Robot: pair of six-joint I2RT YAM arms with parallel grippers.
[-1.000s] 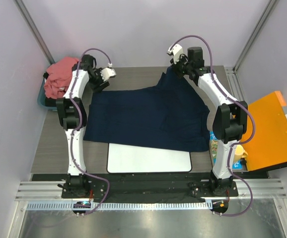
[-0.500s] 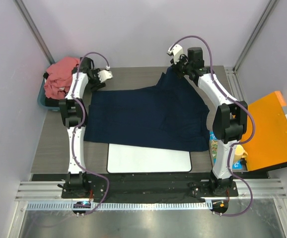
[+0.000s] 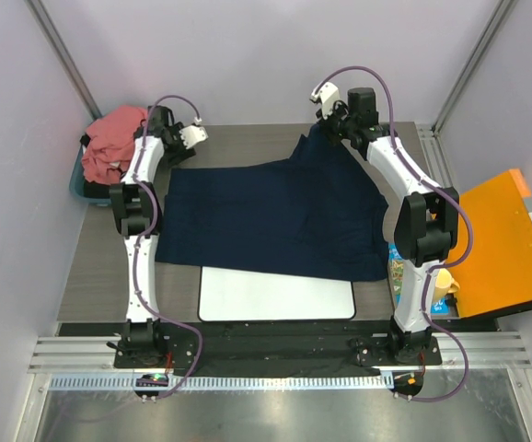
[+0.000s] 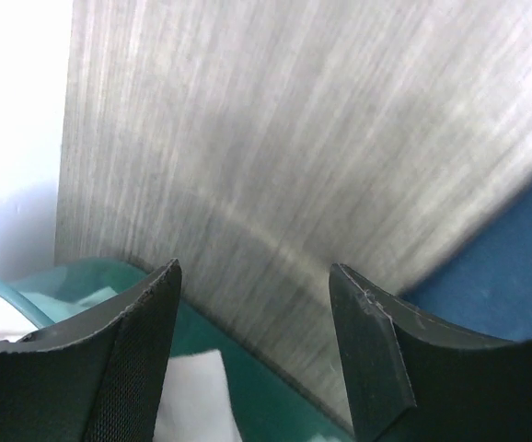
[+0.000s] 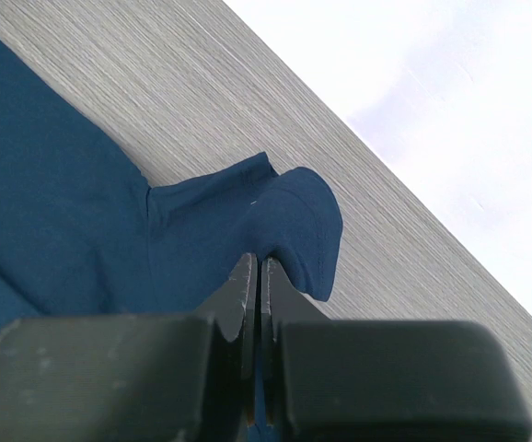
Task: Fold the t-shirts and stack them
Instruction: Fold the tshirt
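Grey woodgrain table (image 3: pixel 100 267), pale lilac walls (image 3: pixel 248 55) (navy t-shirt (image 3: pixel 266 216) spread)

A robotics lab test cell.
Plain pale wall panels (image 3: pixel 248 55) on metal struts (image 3: pixel 62 55) box in a grey woodgrain table (image 3: pixel 91 276); a cabled left arm (image 3: pixel 140 267) and right arm (image 3: pixel 395 166) are bolted to an aluminium rail (image 3: pixel 73 353) at its near edge.

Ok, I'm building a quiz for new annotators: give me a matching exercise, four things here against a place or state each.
Things:
1. navy t-shirt
2. pink t-shirt
3. left gripper
4. right gripper

Place or state:
A. open, holding nothing
B. heaped at the far left corner
C. shut on dark blue cloth
D. spread across the table

Pairs: 1-D, 2-B, 3-A, 4-C.
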